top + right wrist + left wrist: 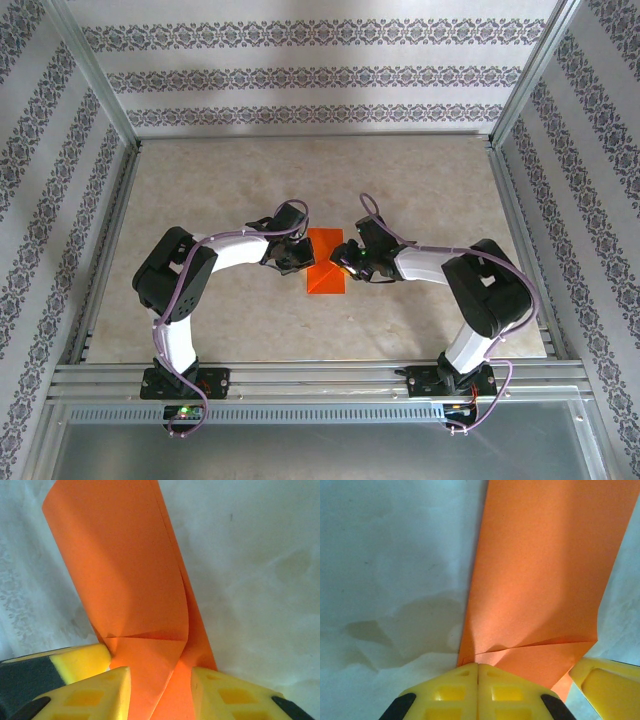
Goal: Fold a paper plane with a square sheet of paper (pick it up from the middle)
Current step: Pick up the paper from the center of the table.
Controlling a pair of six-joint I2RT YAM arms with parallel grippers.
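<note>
Left gripper (478, 667) closed, right gripper (159, 675) parted, 2 total; 1 folded sheet (545, 565).

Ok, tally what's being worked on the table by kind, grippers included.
Paper: 1
Grippers: 2, the left gripper and the right gripper
Total: 3
</note>
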